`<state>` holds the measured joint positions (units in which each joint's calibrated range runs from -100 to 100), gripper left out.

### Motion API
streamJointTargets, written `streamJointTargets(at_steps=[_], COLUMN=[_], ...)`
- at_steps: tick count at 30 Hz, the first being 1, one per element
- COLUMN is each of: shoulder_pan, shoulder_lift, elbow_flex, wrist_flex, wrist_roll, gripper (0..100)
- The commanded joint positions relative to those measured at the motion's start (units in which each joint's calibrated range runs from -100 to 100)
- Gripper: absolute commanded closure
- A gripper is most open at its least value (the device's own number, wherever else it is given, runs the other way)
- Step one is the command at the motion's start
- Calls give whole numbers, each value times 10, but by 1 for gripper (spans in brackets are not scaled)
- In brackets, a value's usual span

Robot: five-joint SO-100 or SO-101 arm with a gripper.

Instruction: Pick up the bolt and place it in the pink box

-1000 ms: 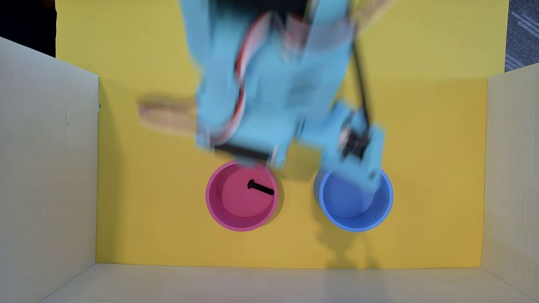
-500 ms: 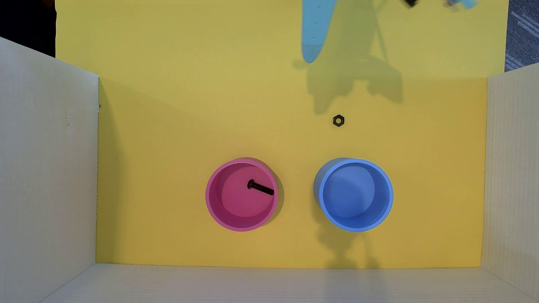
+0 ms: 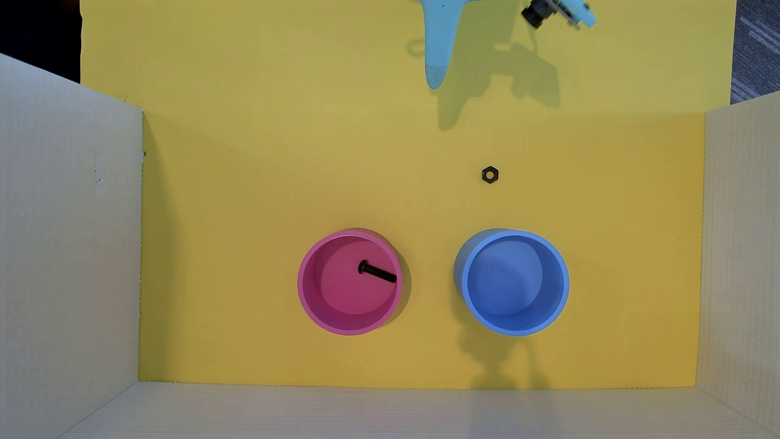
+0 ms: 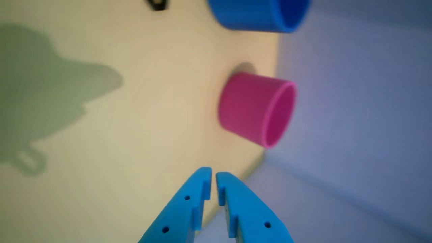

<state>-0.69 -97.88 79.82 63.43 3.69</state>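
My light blue two-finger gripper point(image 4: 213, 175) is pressed nearly together with nothing between its tips, only a thin slit showing in the wrist view. In the overhead view its pointed light blue finger point(image 3: 436, 50) reaches in from the top edge, well apart from the round pink plastic box point(image 3: 304, 291) and hanging over the yellow worktop point(image 3: 236, 177), where it throws a shadow.

The small black metal bolt point(image 3: 377, 271) lies inside the pink box, on its flat bottom, its rounded head toward the middle and its threaded shaft pointing at the wall on the right side in the overhead view. The wrist view shows the pink box point(image 4: 249, 108) from outside only, so the bolt is hidden there.

Just beside the pink box, to its right in the overhead view, stands the round blue plastic container point(image 3: 470, 291). A small black hexagonal nut point(image 3: 490, 174) lies above the blue container, apart from the pink box. White corrugated walls point(image 3: 67, 253) close in the worktop around the pink box.
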Motion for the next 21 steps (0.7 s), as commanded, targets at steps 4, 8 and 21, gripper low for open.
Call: streamJointTargets(at_steps=[4,8,21], shoulder_pan=[-9,-42,-49], shoulder_lift=[-8,-8,-8], elbow_flex=[39,89,148], wrist_flex=[-1,21,24], wrist_roll=[-2,-26,-56], gripper=[99,99,99])
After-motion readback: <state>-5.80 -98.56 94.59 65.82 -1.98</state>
